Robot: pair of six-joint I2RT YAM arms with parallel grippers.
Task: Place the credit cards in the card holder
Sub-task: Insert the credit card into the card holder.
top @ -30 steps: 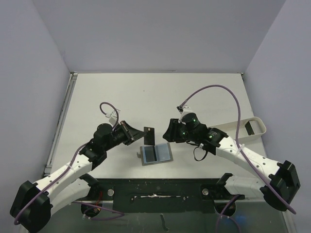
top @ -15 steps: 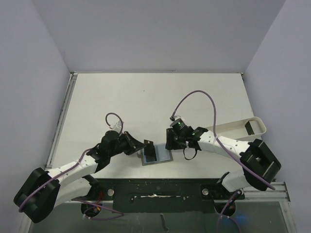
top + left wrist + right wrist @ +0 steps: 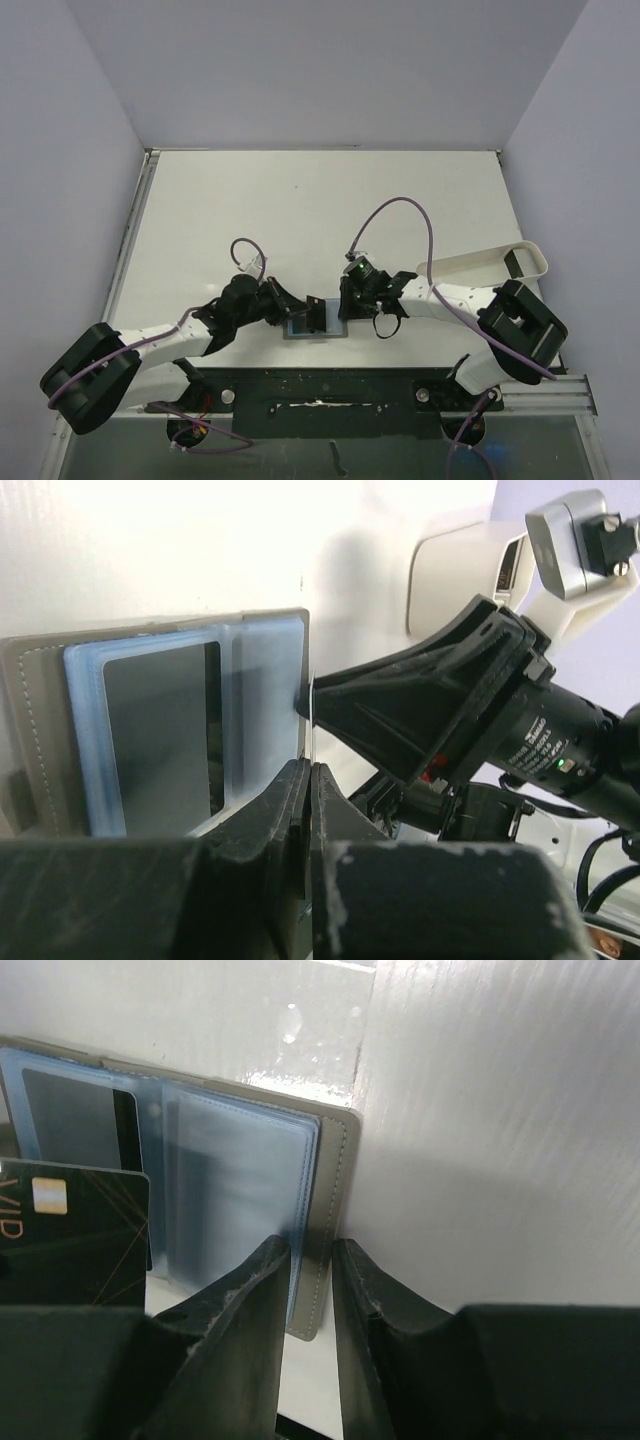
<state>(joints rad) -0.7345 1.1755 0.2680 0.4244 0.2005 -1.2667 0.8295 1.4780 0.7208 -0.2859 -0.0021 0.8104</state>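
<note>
Left tool [image 3: 308, 780] is shut tight on a black credit card [image 3: 70, 1250]. In its wrist view I see that card only edge-on, as a thin pale line rising from between the closed fingers. The right wrist view shows its face at the lower left of the frame: dark, with fine gold lines, a small chip and part of some lettering. In the top view the card stands over the middle of the open card holder [image 3: 335, 1190], which lies flat on the counter [image 3: 300, 200] low in the centre of the frame, just ahead of the arm bases.

The holder is spread open, its grey-olive cover framing light blue sleeves. A second dark card [image 3: 160, 730] already sits in the sleeve on the holder's left half in both wrist views.

Right tool [image 3: 312, 1260] comes in from the right side of the top frame. Its fingers stand a narrow gap apart, astride the holder's right-hand edge: one finger [image 3: 250, 1310] over the blue sleeves, the other on the bare counter side of the olive cover. I cannot tell whether they are pinching that edge or only straddling it.

A white tray [image 3: 470, 265] lies at the right of the top frame, well apart from the holder, with another dark card [image 3: 518, 262] standing at its far end.
</note>
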